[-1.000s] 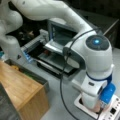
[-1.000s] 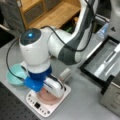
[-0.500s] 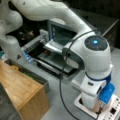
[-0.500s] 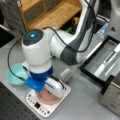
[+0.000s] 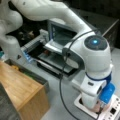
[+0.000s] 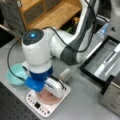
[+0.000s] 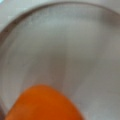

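Observation:
My gripper [image 6: 51,92] points straight down onto a round pink pan [image 6: 45,98] that sits on a white induction cooker. The wrist and the blue part of the hand hide its fingers in both front views. In the wrist view the pan's pale pink inside [image 7: 65,47] fills the picture from very close. An orange rounded object [image 7: 42,106] lies at the bottom edge of that view, right under the hand. No fingers show in the wrist view. In a front view the pan [image 5: 96,109] and cooker [image 5: 111,113] peek out below the arm.
A teal bowl [image 6: 13,76] sits just left of the cooker. A black tray [image 6: 107,60] lies at the right, in front of an open toaster oven [image 5: 62,33]. A wooden box [image 5: 21,92] and a wooden shelf [image 6: 50,12] stand nearby. A black cable [image 5: 62,82] hangs from the arm.

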Tool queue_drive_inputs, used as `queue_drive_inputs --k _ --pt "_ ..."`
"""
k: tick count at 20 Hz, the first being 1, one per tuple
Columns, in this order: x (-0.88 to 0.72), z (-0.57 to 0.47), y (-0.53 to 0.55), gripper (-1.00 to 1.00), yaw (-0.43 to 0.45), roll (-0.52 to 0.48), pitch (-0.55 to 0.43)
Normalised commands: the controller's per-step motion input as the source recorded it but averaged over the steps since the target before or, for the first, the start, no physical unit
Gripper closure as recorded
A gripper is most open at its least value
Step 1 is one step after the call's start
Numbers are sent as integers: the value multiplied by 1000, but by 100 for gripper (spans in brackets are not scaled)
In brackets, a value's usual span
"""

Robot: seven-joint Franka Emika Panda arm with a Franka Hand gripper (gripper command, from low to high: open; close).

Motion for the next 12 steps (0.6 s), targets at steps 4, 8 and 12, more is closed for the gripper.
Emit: queue_drive_inputs --k 4,8,12 --pt "-125 -30 -16 -100 85 -183 -147" --pt "-82 46 -76 -100 95 -185 -125" --pt "-23 116 -185 -100 142 -174 -86"
